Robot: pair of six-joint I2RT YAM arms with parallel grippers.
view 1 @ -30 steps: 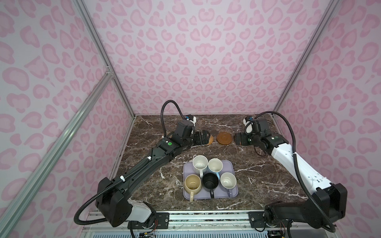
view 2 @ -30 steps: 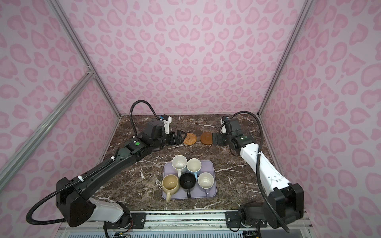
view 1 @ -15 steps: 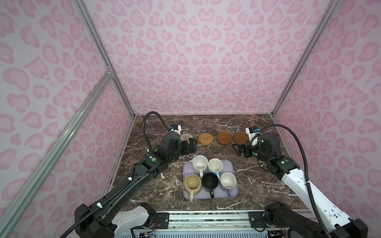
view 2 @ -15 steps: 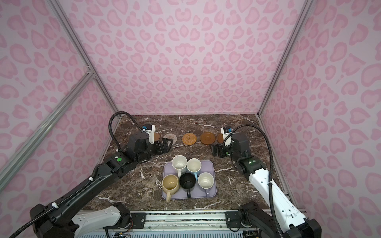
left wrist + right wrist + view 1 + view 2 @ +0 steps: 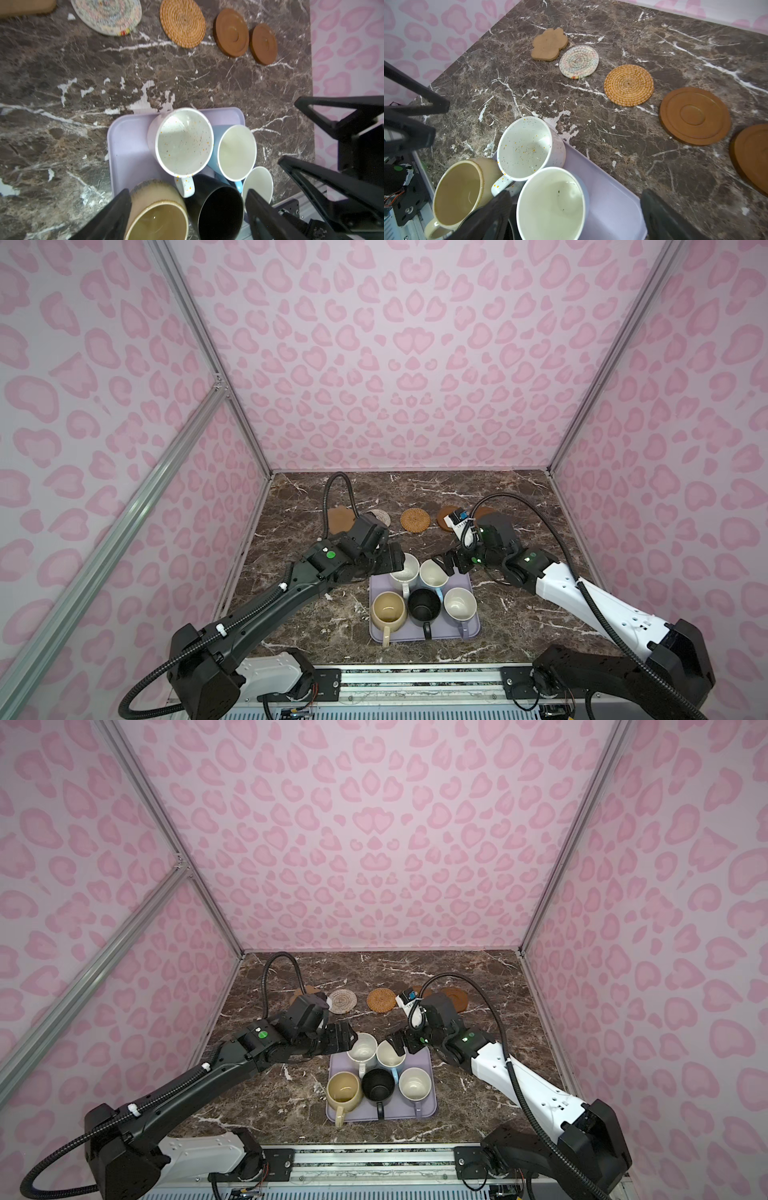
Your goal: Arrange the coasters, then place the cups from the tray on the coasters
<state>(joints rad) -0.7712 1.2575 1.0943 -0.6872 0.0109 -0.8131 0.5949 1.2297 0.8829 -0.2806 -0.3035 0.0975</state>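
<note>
Five cups (image 5: 424, 605) upright on tray (image 5: 378, 589), front-centre of worktop (image 5: 345, 624). Five coasters (image 5: 417, 519) in row behind. Left pincer (image 5: 188, 194), right pincer (image 5: 576, 194): both spread wide, empty, near rear cups.

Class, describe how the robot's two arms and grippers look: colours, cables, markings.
The left arm is mostly black; the right arm has a white forearm, black joints. Each bears a green dot and ribbed black cable. The left gripper and right gripper are black.
</note>
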